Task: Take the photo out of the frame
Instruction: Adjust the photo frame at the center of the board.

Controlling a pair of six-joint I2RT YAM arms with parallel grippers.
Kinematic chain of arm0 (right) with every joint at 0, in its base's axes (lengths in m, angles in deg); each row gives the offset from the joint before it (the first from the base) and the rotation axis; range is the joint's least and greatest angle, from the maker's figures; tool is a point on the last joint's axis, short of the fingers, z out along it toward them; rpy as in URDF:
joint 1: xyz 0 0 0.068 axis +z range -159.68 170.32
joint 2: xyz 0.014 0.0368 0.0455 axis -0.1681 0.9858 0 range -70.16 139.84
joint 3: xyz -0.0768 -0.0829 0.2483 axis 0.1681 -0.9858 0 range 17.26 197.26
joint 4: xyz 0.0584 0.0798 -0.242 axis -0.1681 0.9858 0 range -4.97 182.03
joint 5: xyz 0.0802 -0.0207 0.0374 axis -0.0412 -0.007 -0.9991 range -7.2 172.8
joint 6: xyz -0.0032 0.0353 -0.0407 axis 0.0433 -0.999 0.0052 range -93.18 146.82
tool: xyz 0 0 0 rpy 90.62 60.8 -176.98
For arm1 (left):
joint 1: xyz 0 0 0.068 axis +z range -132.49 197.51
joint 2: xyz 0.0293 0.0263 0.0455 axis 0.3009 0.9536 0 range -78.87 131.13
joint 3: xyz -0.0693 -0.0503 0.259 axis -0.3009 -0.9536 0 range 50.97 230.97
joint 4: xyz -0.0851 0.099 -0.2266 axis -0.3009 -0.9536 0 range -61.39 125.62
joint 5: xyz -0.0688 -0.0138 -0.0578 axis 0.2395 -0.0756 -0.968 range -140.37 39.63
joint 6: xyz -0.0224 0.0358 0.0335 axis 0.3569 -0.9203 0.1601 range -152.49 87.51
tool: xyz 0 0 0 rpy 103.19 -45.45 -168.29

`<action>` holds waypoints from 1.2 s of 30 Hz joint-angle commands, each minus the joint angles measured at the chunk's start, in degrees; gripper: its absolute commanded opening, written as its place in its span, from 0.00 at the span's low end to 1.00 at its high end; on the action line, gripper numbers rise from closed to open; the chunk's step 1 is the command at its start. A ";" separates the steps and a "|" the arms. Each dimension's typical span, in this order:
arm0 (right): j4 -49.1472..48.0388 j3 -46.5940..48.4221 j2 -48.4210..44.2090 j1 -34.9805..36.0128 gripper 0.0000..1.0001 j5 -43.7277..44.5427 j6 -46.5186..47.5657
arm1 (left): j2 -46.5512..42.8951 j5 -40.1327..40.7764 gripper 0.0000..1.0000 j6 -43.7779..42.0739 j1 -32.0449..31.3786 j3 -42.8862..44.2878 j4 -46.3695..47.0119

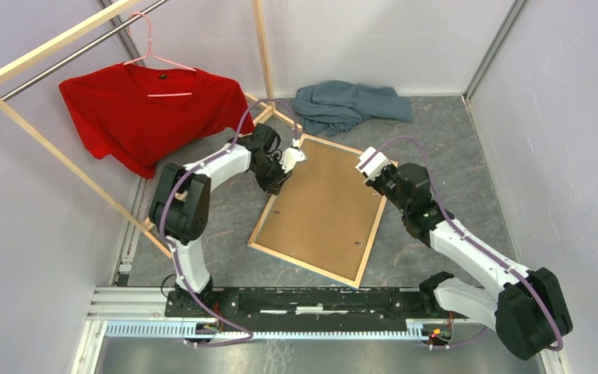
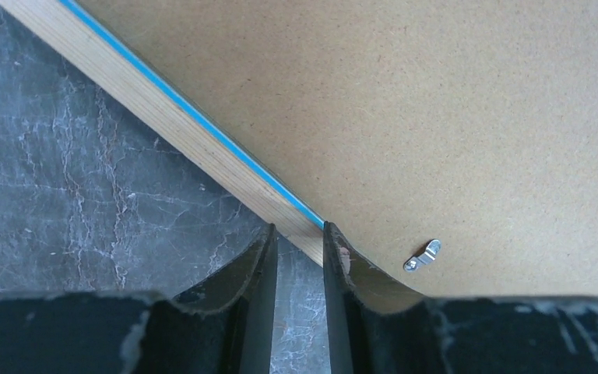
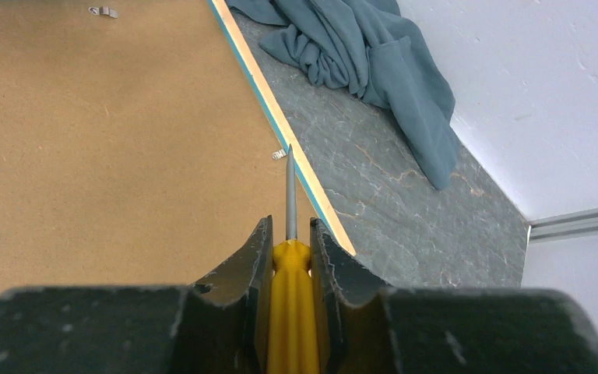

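The frame point(image 1: 269, 216) lies face down on the table, pale wood rails around a plain brown backing board point(image 1: 323, 202). The photo is hidden under that board. My left gripper point(image 1: 283, 168) is at the frame's left rail, about midway along. In the left wrist view its fingertips point(image 2: 300, 230) are parted over the wood rail point(image 2: 163, 117), beside a small metal clip point(image 2: 423, 255). My right gripper point(image 1: 371, 168) is shut on a yellow-handled screwdriver point(image 3: 290, 296). In the right wrist view the screwdriver's tip, held clear of the frame, lines up with a clip point(image 3: 279, 154) by the frame's right rail point(image 3: 280, 125).
A grey-blue cloth point(image 1: 350, 105) lies crumpled just beyond the frame's far corner. A red T-shirt point(image 1: 148, 109) hangs from a wooden clothes rack point(image 1: 47, 148) at the left. White walls close in the table at the back and right.
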 commanded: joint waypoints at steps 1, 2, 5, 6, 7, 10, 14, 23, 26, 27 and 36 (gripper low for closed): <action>-1.48 0.23 -1.38 -0.33 0.00 -0.50 -0.63 | -0.25 -3.69 0.34 -5.08 -2.62 0.24 -5.73; -1.46 0.23 -1.45 -0.34 0.00 -0.55 -0.72 | 0.31 -3.84 0.34 -4.99 -3.15 0.61 -5.73; -1.49 0.23 -1.55 -0.48 0.00 -0.51 -0.79 | 2.55 -4.12 0.35 -2.88 -3.98 2.68 -4.82; -1.55 0.23 -1.64 -0.53 0.00 -0.44 -0.81 | 3.12 -4.16 0.35 -2.38 -4.00 3.22 -4.20; -1.55 0.23 -1.68 -0.67 0.00 -0.47 -0.81 | 3.29 -4.09 0.35 -1.37 -4.00 3.46 -2.73; -1.95 0.00 -1.82 -0.88 0.00 0.39 -0.81 | 4.19 -4.85 0.35 -0.03 -4.11 4.30 -0.73; -2.81 0.99 0.17 -1.27 0.00 7.94 -1.79 | 5.00 -5.23 0.38 1.43 -4.24 6.54 -0.44; -1.51 2.60 4.28 -3.54 0.00 12.35 -3.97 | 5.99 -2.52 0.44 5.83 -3.30 8.09 5.25; -1.14 2.69 4.36 -4.43 0.00 11.81 -4.27 | 7.66 -0.73 0.44 5.97 -3.30 8.56 5.78; -1.07 2.69 4.26 -4.81 0.00 11.49 -4.39 | 8.05 -0.45 0.44 5.96 -3.30 8.60 6.17; -0.63 2.86 4.53 -6.29 0.00 10.58 -4.65 | 12.78 -4.28 0.42 5.33 -4.29 13.01 5.16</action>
